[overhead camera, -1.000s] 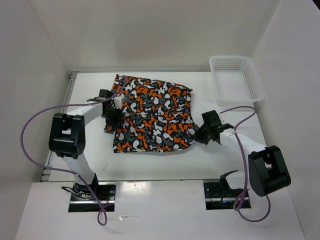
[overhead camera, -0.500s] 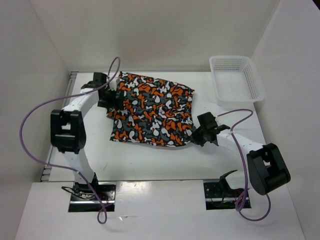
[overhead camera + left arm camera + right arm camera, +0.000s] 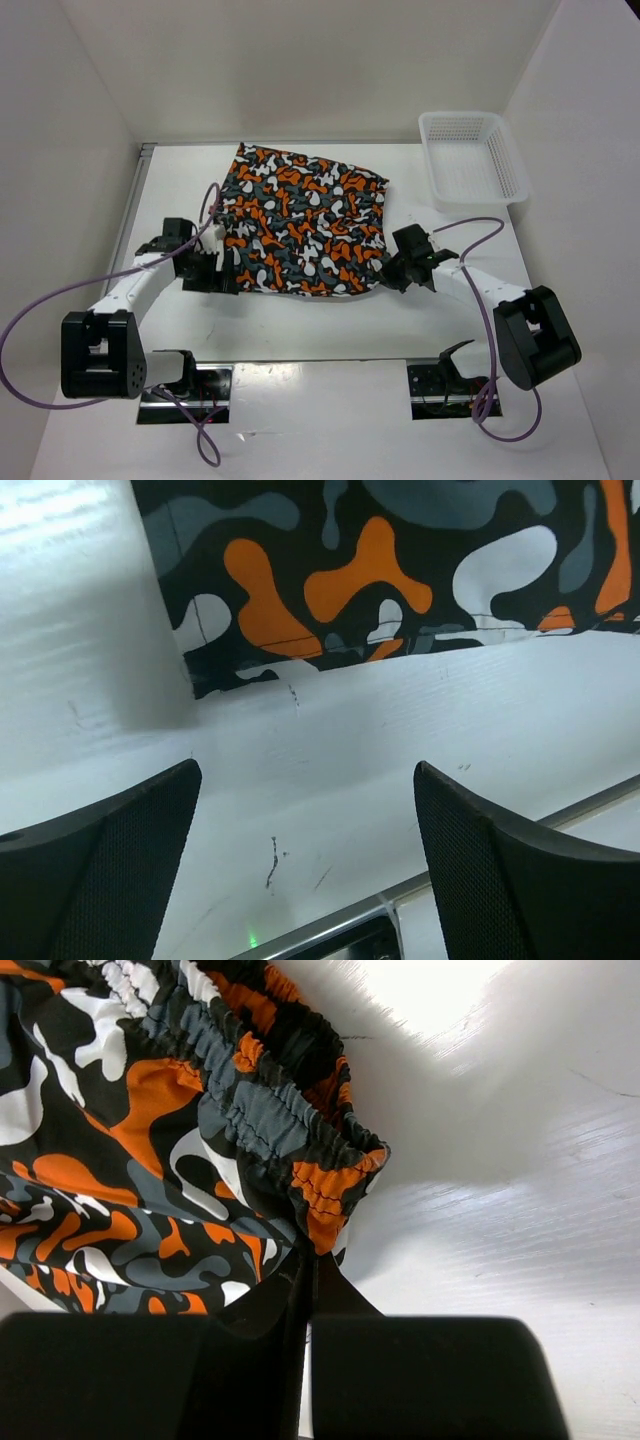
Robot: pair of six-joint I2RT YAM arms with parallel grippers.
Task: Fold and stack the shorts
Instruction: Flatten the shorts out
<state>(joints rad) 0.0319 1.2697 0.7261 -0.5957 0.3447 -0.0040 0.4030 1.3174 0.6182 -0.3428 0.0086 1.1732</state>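
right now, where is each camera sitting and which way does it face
Top external: high behind the robot, looking down on the table, the shorts and the basket; left hand and right hand both show.
Left wrist: low over the table, facing the shorts' edge; the left hand shows, open.
Right wrist: looks along the right hand, shut on the shorts.
Shared: all three show the shorts.

The soft camouflage-print fabric shorts [image 3: 380, 570] of orange, grey, black and white run off the left wrist view's top edge; their gathered waistband covers the fingertips of the right gripper [image 3: 306, 1265].
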